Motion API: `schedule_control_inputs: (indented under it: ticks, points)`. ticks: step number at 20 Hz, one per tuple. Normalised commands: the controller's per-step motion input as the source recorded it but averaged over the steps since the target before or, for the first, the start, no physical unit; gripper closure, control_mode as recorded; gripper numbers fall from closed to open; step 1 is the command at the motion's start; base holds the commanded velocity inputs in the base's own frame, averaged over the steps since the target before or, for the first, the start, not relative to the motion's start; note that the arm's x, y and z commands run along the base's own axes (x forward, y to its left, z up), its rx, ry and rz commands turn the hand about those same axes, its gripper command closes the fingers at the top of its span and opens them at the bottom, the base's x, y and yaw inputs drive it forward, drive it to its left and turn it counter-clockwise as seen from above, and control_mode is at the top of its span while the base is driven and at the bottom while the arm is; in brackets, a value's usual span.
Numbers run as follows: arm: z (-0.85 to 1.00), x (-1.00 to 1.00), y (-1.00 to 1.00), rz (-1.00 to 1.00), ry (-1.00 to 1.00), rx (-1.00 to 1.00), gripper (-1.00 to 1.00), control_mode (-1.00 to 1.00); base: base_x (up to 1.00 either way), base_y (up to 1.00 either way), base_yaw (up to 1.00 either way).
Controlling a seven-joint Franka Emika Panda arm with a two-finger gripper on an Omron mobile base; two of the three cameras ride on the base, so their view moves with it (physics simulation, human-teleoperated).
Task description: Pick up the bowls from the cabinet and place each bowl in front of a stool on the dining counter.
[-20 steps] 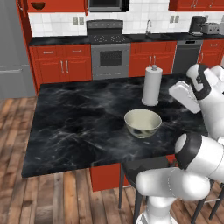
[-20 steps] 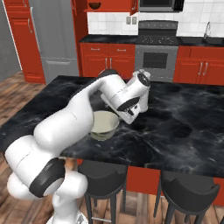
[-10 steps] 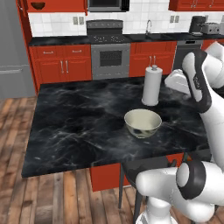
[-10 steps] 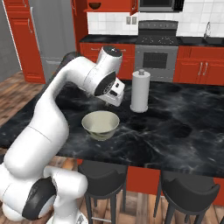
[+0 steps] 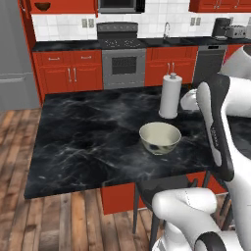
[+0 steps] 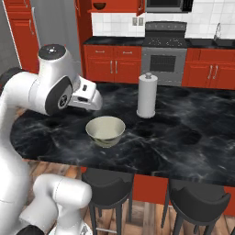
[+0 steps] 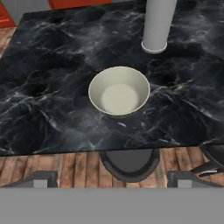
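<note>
The cream bowl (image 5: 160,137) (image 6: 105,130) (image 7: 119,91) stands upright on the dining counter (image 5: 88,132) (image 6: 183,133) (image 7: 43,100), near its front edge. A dark stool (image 5: 162,188) (image 6: 109,183) (image 7: 129,164) sits just below it. My gripper (image 6: 93,101) (image 5: 188,101) (image 7: 111,181) hovers above and in front of the bowl, open, with nothing between its fingers. A dark reddish-brown bowl (image 5: 42,6) (image 6: 99,6) rests on the shelf of the open red cabinet (image 5: 63,6) (image 6: 119,7) at the far wall.
A white paper towel roll (image 5: 170,95) (image 6: 147,95) (image 7: 157,24) stands upright on the counter behind the bowl. A second stool (image 6: 197,199) sits to the right of the first. Stove and red drawers line the far wall.
The arm has lifted and drawn back from the cream bowl, which stays put on the counter. The fingers stay wide apart.
</note>
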Motion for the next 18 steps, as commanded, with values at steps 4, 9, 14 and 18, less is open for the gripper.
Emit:
schedule_control_inputs:
  ticks: [4, 9, 14, 18]
  points:
    - [0.03, -0.87, 0.37, -0.05, -0.11, -0.14, -1.0, -1.0, 0.0, 0.0, 0.0]
    - [0.05, -0.68, 0.01, -0.05, -0.02, -0.05, -1.0, -1.0, 0.0, 0.0, 0.0]
    - [0.24, -0.52, 0.0, -0.01, 0.0, -0.01, -1.0, -1.0, 0.0, 0.0, 0.0]
    - [0.34, -0.27, 0.03, 0.0, 0.08, -0.02, -1.0, -1.0, 0.0, 0.0, 0.0]
